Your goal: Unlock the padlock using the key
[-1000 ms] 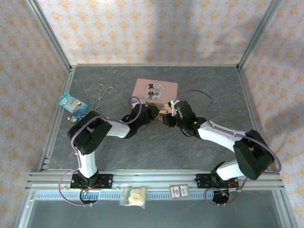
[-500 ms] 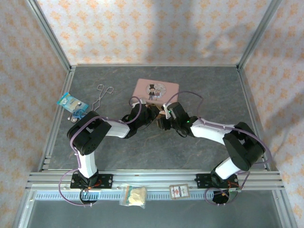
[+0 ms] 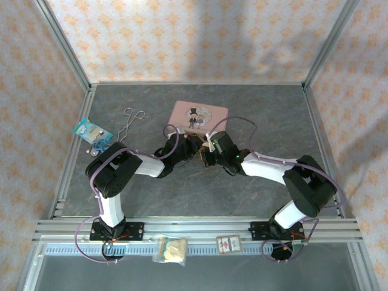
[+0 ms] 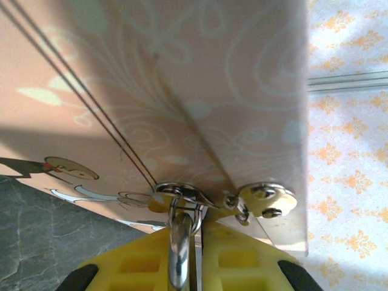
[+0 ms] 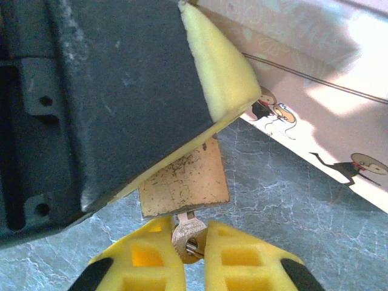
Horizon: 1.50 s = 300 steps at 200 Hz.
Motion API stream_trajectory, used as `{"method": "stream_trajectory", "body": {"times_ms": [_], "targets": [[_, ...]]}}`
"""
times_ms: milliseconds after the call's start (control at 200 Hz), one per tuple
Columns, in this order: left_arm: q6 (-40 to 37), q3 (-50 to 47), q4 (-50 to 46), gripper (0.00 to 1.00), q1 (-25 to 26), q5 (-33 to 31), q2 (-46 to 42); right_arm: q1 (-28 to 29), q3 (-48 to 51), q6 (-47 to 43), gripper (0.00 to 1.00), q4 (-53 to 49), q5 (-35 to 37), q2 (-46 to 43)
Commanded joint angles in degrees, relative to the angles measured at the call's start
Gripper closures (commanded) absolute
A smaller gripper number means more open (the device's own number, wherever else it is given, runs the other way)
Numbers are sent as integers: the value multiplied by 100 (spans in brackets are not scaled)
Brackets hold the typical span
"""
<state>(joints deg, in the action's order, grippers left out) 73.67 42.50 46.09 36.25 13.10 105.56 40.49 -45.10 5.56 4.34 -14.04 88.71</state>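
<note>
Right hand (image 5: pixel 193 229) pinches key (image 5: pixel 187 234), left hand (image 4: pixel 195 237) clamps padlock (image 5: pixel 185 182); grey table (image 3: pixel 182 191), papered walls (image 3: pixel 182 36).

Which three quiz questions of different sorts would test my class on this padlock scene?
1. True or false: the small brass-coloured padlock lies loose on the grey table.
2. What do the right arm's jaws grip? A) the thin silvery metal key B) the pink picture tin C) the silver wire tongs
3. Fill in: the left arm's jaws pinch the padlock by its thin silver ____.

Key
1. False: the left arm's jaws hold it.
2. A, with the key's blade in the padlock's base.
3. shackle
</note>
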Motion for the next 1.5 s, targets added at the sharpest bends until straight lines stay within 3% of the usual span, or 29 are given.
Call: {"method": "stream_trajectory", "body": {"times_ms": [0,160,380,540,796,841,961,1071,1496], "targets": [[19,-172,402,100,75,410,-305,-94,-9,217,99,374,670,-69],[-316,-320,682,100,76,632,-308,-366,-151,697,100,302,-173,-38],[-805,-856,2372,100,58,969,-139,-1214,11,1647,100,901,-2564,11],[-722,-1132,3351,100,47,1036,60,-1449,-28,2039,100,1124,-3402,186],[-849,-985,2542,100,39,730,-104,-1458,7,1872,99,904,-2998,-24],[-862,-933,2317,100,24,652,-143,-1460,40,1831,93,881,-2902,-100],[-887,-717,1579,100,-4,448,-235,-1463,106,1711,68,700,-2586,-339],[-890,-566,1155,100,-17,270,-281,-1456,151,1613,54,517,-2308,-549],[-1004,-323,437,100,-8,-147,6,-1414,403,1575,52,357,-1541,-1023]]}}
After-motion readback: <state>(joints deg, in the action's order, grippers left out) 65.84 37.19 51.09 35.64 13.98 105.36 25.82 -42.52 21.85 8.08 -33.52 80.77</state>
